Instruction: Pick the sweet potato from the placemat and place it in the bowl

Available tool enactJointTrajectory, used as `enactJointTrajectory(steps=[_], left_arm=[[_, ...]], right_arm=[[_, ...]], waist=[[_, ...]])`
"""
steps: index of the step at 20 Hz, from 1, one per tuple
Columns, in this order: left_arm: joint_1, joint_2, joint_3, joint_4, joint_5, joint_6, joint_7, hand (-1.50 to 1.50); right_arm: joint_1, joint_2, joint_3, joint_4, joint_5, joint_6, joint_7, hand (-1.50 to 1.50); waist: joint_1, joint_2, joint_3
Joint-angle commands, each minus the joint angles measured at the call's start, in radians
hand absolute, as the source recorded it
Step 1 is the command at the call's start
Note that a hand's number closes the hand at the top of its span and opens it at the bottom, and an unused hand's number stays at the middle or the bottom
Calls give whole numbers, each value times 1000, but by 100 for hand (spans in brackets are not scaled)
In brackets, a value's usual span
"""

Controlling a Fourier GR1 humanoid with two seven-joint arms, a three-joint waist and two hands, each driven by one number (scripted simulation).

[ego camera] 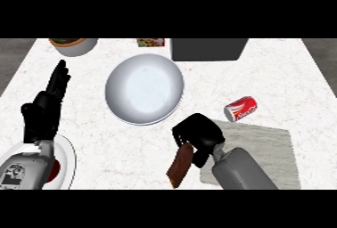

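Sweet potato (180, 167), reddish-brown and elongated: position and hold? (Operator)

Below and right of the large pale grey round bowl (145, 89), apart from it. The black right hand (197, 133) has its fingers curled round the upper end and hides that end; the lower end hangs free. Contact with the surface cannot be determined. (Inspector)

Other items hidden or cut off? (Operator)

The black left hand (45, 109) rests left of the bowl, fingers straight, holding nothing. Lower left of the bowl, a white round plate (66, 153) is partly covered by the forearm; the red item (56, 168) on it cannot be identified. Upper left, a small white bowl (82, 48) is cut by the view's edge; its contents are green-brown and unclear. (Inspector)

Surface? (Operator)

White marbled countertop (99, 129). A grey rectangular placemat (263, 147) lies lower right of the bowl, a red drink can (241, 108) on its side to the right, and a dark grey box (209, 49) to the upper right. (Inspector)
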Motion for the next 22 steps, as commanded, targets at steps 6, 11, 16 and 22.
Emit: enactJointTrajectory(steps=[6,11,16,22], left_arm=[[-13,-9,-18,-2,5,-15,-1,0],[-18,-13,-35,6,4,-30,-8,0],[-43,-14,-51,6,6,-49,-2,0],[-69,-29,-77,11,-4,-55,-1,0]], right_arm=[[-75,55,-96,-114,-90,-340,379,150],[-163,56,-110,-126,-46,-505,638,150],[-266,56,-98,-114,12,-665,890,150],[-421,56,-80,-30,132,-819,1185,150]], waist=[[55,-11,0],[92,-5,-11],[130,4,-13],[157,15,-14]])
